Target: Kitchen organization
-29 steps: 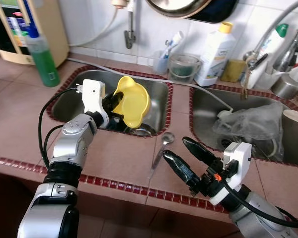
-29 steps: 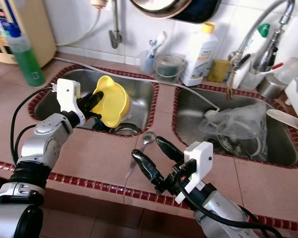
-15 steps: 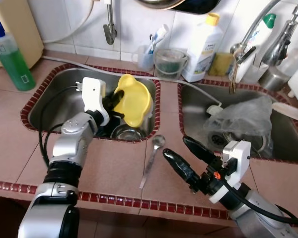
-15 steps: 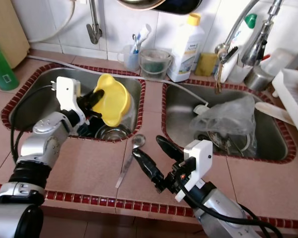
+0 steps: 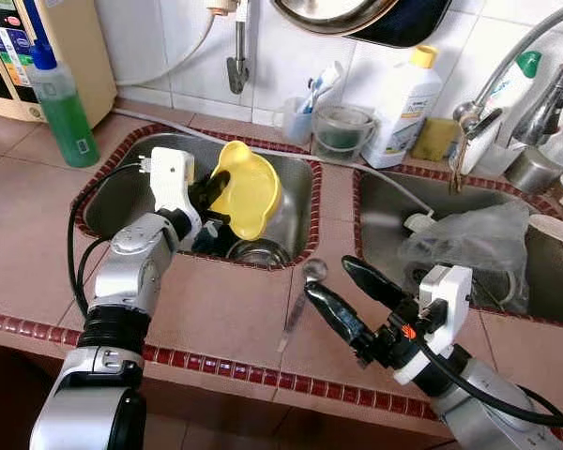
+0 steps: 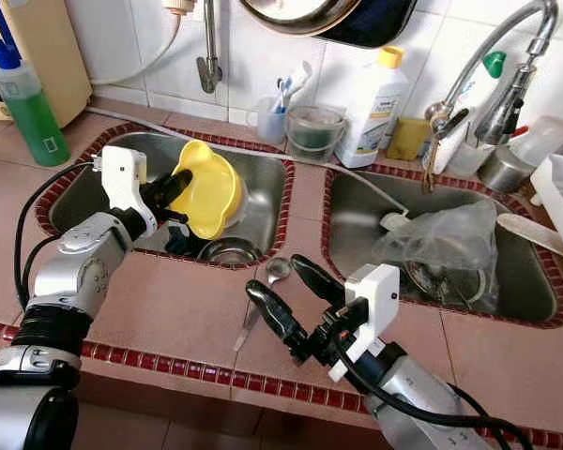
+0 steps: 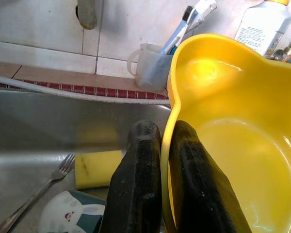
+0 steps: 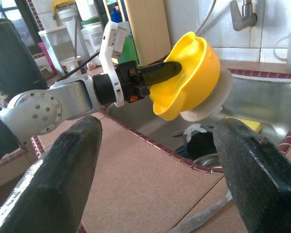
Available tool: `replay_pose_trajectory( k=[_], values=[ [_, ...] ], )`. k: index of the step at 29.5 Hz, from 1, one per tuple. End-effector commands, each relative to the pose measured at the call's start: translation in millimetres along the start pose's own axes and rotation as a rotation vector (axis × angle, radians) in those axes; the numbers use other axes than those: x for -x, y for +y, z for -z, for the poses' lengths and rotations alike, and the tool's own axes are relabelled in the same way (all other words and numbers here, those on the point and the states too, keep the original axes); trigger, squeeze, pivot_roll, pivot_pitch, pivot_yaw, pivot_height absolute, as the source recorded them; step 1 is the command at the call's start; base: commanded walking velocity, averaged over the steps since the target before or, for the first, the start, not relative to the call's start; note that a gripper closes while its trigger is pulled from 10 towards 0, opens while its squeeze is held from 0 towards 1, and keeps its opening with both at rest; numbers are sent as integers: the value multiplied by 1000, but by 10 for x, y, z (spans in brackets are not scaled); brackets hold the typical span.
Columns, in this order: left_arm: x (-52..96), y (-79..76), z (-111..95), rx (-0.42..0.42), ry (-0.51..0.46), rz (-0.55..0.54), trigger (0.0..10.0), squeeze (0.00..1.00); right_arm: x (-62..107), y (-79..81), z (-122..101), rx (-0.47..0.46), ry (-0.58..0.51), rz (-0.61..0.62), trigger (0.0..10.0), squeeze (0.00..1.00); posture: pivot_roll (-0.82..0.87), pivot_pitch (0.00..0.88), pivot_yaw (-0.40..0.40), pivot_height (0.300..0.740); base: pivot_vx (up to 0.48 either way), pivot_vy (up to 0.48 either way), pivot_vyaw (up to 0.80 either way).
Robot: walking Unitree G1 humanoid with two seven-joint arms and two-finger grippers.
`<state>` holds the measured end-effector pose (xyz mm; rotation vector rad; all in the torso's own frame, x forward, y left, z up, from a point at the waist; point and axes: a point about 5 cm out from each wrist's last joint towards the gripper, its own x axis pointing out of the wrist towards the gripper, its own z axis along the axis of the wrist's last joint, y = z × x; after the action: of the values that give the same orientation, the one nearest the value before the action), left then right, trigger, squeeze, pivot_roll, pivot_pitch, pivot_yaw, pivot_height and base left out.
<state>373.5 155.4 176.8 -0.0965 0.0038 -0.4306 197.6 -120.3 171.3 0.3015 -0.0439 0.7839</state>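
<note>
The left gripper [image 7: 157,145] still pinches the yellow bowl [image 5: 249,192] above the sink [image 5: 122,183] (hardly moved, probably), while the right gripper [image 5: 342,291] waits open.

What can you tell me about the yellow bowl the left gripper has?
The yellow bowl looks like glossy plastic, with a wavy rim and a pouring lip. It is tipped on its side over the left sink, opening toward the left gripper, whose two black fingers pinch its rim, one inside, one outside. Its inside looks empty. A white dish shows behind it.
</note>
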Motion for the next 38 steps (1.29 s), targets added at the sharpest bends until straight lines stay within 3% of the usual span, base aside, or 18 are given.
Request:
replay_pose_trajectory(
  k=[1,19,30,38],
  values=[
    [-22,-51,-58,-9,-17,29,10000,0,17,-4,-1,15,8,2,10000,0,-77,46,-66,740,0,0,0],
    [-20,-39,-60,-2,-17,27,10000,0,33,2,3,15,12,-1,10000,0,-82,58,-67,740,0,0,0],
    [-24,-35,-58,1,-17,25,10000,0,30,-2,1,19,15,-4,10000,0,-83,56,-69,740,265,0,0],
    [-28,-46,-40,8,-9,22,10000,0,29,-4,-1,22,14,-3,10000,0,-85,56,-68,740,0,0,0]
  ],
)
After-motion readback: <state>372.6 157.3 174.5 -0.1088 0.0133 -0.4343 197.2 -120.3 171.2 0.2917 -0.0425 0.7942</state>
